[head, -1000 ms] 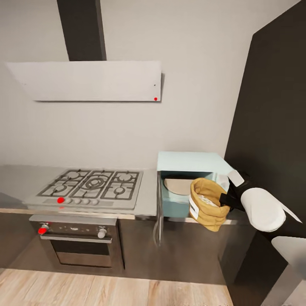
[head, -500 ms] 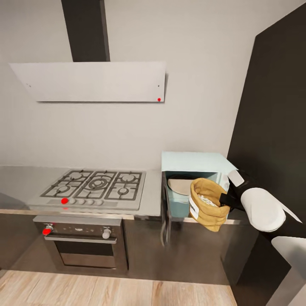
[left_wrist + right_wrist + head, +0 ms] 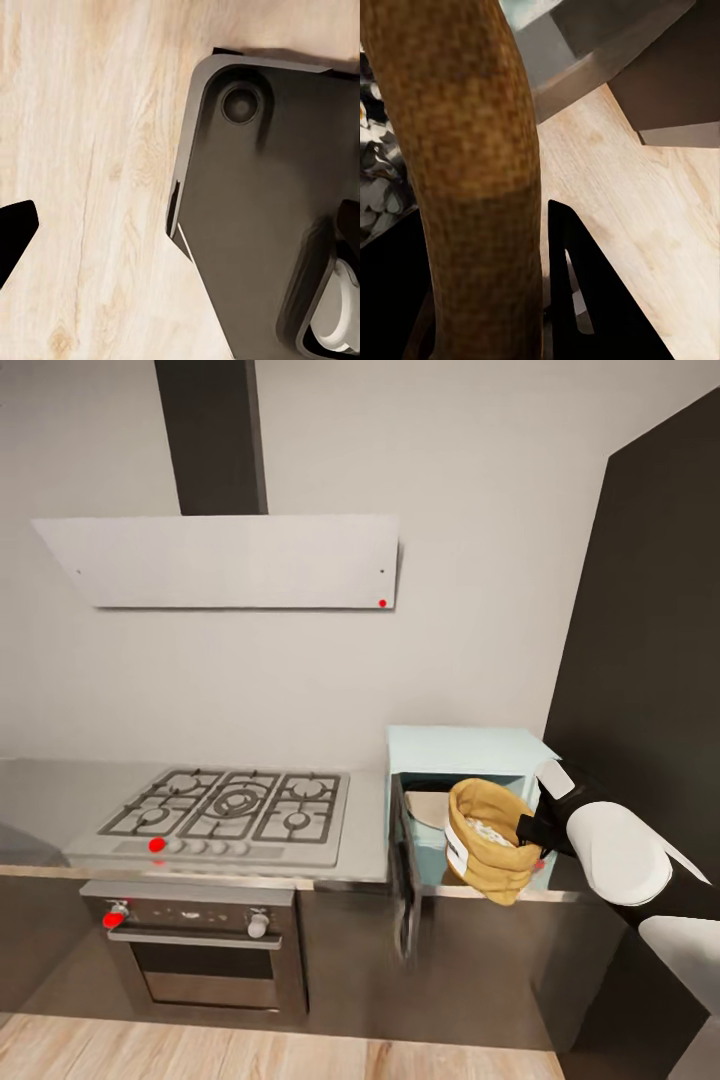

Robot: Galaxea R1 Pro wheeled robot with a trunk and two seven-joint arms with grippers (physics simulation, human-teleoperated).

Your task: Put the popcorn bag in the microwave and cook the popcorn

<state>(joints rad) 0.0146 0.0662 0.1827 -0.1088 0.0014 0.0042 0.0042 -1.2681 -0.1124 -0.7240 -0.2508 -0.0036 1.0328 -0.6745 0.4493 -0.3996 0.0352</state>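
Observation:
My right gripper [image 3: 529, 828] is shut on the rolled rim of the tan popcorn bag [image 3: 488, 854] and holds it in the air, in front of the mint-blue microwave [image 3: 462, 752]. The microwave's dark door [image 3: 405, 888] hangs open toward me, edge-on, and a pale turntable shows inside. Pale popcorn kernels [image 3: 488, 830] fill the bag. In the right wrist view the bag's rim [image 3: 457, 150] runs between black fingers [image 3: 581, 300], with kernels [image 3: 379, 176] beside it. In the left wrist view a black fingertip [image 3: 15, 234] hangs over the wooden floor, far from its partner.
The steel countertop [image 3: 45, 800] carries a gas hob [image 3: 230, 810] left of the microwave, over a steel oven [image 3: 200, 950]. A white hood [image 3: 230, 560] hangs above. A tall dark cabinet [image 3: 650, 660] stands at the right. The robot's dark base [image 3: 255, 217] lies below the left arm.
The whole view has shifted, so the camera moved; the kitchen sits further right and lower in the picture. The bag stays in my right gripper, and the microwave door looks less edge-on.

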